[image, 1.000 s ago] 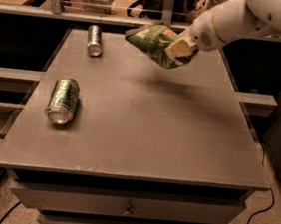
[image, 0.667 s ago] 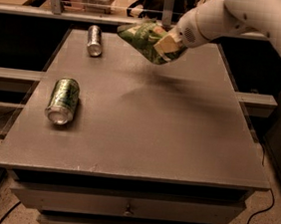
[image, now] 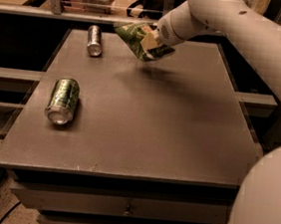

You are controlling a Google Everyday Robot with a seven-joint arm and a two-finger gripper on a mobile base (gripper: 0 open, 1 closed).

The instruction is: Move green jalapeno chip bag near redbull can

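The grey table (image: 158, 136) fills the view, with 2 drawer fronts showing under its near edge. Over the table's far right side reaches the white arm (image: 235, 24), coming in from the right. At the table's far edge, just left of centre, the green jalapeno chip bag (image: 132, 35) hangs tilted in the air, clear of the tabletop, its shadow on the surface beneath it. On the table's left side, nearer the front, a fat green-patterned can (image: 62, 100) lies on its side. At the table's far left corner lies the redbull can (image: 94, 40), also on its side, close to the bag's left but apart from it. The gripper (image: 150, 43) is above the table's far edge, its 2 fingers opening at the bag's right end.
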